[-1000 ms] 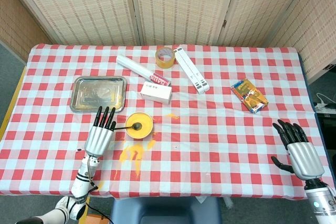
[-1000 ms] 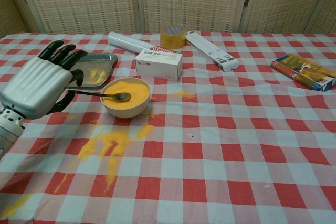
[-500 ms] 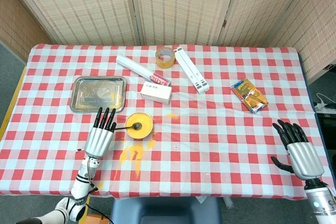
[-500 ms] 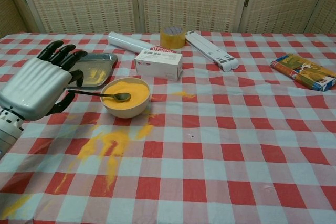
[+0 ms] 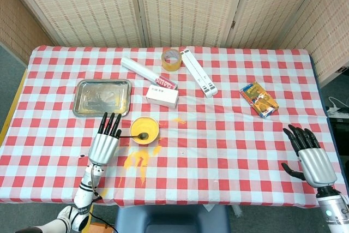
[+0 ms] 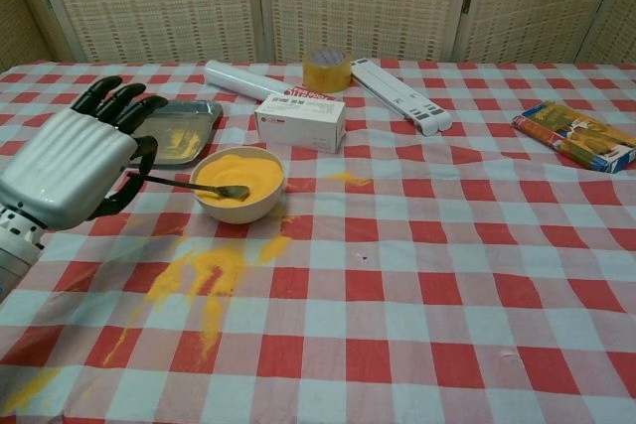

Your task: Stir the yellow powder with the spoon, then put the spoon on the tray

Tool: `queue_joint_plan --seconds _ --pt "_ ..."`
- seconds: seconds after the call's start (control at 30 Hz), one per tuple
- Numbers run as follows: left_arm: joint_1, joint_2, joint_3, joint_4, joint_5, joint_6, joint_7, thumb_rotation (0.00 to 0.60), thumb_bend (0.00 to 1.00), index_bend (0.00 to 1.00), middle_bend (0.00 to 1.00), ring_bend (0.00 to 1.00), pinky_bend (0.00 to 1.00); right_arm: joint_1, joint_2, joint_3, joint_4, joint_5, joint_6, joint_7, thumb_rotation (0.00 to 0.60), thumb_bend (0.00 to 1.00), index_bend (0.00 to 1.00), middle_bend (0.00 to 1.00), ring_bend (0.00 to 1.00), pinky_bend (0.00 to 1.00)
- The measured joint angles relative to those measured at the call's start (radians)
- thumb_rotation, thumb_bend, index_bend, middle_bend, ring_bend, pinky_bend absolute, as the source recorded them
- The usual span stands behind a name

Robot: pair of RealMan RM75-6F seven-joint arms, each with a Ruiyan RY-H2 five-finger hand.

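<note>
A cream bowl of yellow powder stands left of centre on the checked cloth. A dark spoon lies with its scoop in the powder and its handle running left. My left hand pinches the handle's end between thumb and finger, with the other fingers stretched out. Behind the hand and bowl lies the metal tray, dusted with some powder. My right hand rests near the table's front right corner, fingers spread and holding nothing; the chest view does not show it.
Spilled yellow powder streaks the cloth in front of the bowl. Behind the bowl sit a white box, a white tube, a tape roll and a white folded stand. A colourful box lies far right.
The spoon's scoop has shifted slightly toward the bowl's near side and sunk lower into the powder. My left hand has barely moved; the right hand is still.
</note>
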State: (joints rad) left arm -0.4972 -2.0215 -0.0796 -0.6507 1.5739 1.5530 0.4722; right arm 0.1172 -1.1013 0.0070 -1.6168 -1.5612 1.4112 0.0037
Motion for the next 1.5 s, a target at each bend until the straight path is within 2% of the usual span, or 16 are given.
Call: queue_joint_plan --seconds 0.3,0.43,0.67,0.97,1.17,1.33,1.5 --pt "0.002 0.005 -0.003 -0.010 0.000 -0.001 -0.007 0.600 0.46 0.64 0.12 0.00 0.00 -0.001 0.001 -0.001 -0.001 -0.001 0.002 0.000 0.600 0.18 0.00 0.00 0.00 0.00" --pt "0.002 0.012 -0.006 -0.027 0.000 0.000 -0.012 0.600 0.46 0.70 0.17 0.00 0.00 -0.001 0.001 -0.001 -0.001 -0.002 0.001 0.000 0.600 0.18 0.00 0.00 0.00 0.00" --pt "-0.007 0.042 -0.022 -0.097 -0.001 0.006 0.015 0.600 0.57 0.83 0.25 0.01 0.00 0.000 0.001 -0.001 0.000 -0.002 0.000 0.003 0.600 0.18 0.00 0.00 0.00 0.00" --pt "-0.024 0.098 -0.054 -0.222 -0.033 -0.050 0.093 0.600 0.67 0.86 0.29 0.04 0.00 0.002 0.000 0.003 0.003 0.004 -0.003 0.005 0.600 0.18 0.00 0.00 0.00 0.00" --pt "-0.030 0.149 -0.082 -0.344 -0.093 -0.131 0.125 0.600 0.74 0.86 0.30 0.05 0.00 0.007 -0.003 0.005 0.007 0.013 -0.015 0.004 0.600 0.18 0.00 0.00 0.00 0.00" --pt "-0.035 0.217 -0.118 -0.517 -0.179 -0.217 0.149 0.600 0.75 0.87 0.30 0.05 0.00 0.010 -0.004 0.008 0.008 0.019 -0.021 0.003 0.600 0.18 0.00 0.00 0.00 0.00" --pt "-0.045 0.300 -0.151 -0.698 -0.266 -0.280 0.241 0.600 0.75 0.87 0.30 0.05 0.00 0.014 -0.007 0.008 0.009 0.024 -0.030 -0.001 0.600 0.18 0.00 0.00 0.00 0.00"
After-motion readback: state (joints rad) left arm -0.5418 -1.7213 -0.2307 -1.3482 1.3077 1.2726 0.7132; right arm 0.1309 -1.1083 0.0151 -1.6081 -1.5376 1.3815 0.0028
